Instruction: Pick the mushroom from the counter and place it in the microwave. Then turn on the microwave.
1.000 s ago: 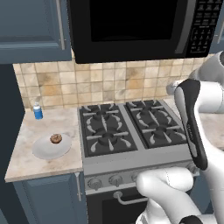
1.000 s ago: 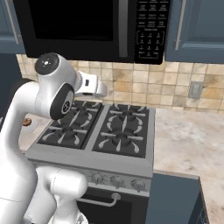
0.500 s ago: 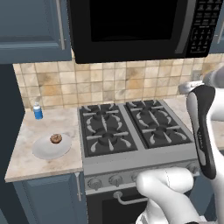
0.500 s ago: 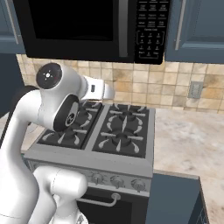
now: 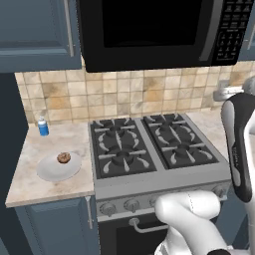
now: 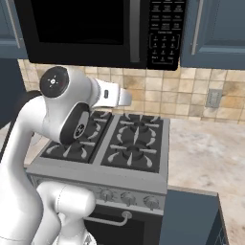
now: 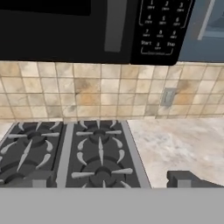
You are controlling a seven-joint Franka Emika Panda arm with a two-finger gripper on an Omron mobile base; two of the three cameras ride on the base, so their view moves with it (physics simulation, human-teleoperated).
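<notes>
Gripper [image 7: 112, 179] jaws spread wide, nothing between them. Two dark finger tips [image 7: 39, 178] stand far apart at the bottom of the hand view, one over the stove top [image 7: 65, 151], the other over the counter [image 7: 177, 140] right of the stove. Hand faces the tiled backsplash [image 7: 100, 89], above the stove's near edge.

Microwave [image 7: 87, 26] hangs directly over the stove; door shut, long vertical handle [image 7: 114, 24] left of the keypad [image 7: 159, 24]. Wall outlet [image 7: 167, 96] sits on the tiles up and right of the stove, below the keypad.

From the left base view: the mushroom [image 5: 63, 158] lies on a white plate [image 5: 50, 170], on the counter [image 5: 30, 182] slab left of the stove [image 5: 149, 144], just beside the stove's left edge. Small blue bottle [image 5: 43, 127] with white cap stands upright behind the plate, against the tiles, left of the stove's back corner. Blue wall cabinet [image 5: 35, 35] is above that slab, left of the microwave [image 5: 149, 30].

Right base view: white arm [image 6: 62, 110] bends over the stove's [image 6: 119, 148] left burners, forearm pointing toward the backsplash. Mushroom well apart from the arm, on the far side of the stove from the hand.
</notes>
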